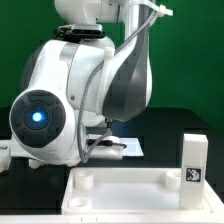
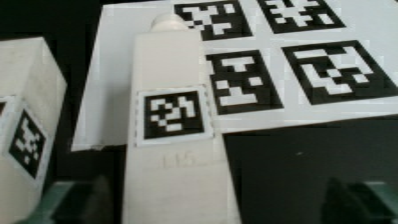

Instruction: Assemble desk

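Note:
In the wrist view a white square-section leg [image 2: 175, 150] with a black-and-white tag lies lengthwise between my fingers, its tip over the marker board [image 2: 285, 60]. My gripper [image 2: 217, 203] is open. The fingers [image 2: 361, 203] stand apart from the leg on both sides. A second tagged leg [image 2: 25, 115] lies beside it. In the exterior view the white rimmed tabletop [image 1: 120, 192] lies in front with round corner sockets. Another tagged leg [image 1: 193, 161] stands upright at its end on the exterior view's right. The gripper is mostly hidden behind the arm there.
The big white arm [image 1: 70, 100] fills the exterior view's left and middle and hides the table behind it. The marker board [image 1: 128, 147] lies on the black table just beyond the tabletop.

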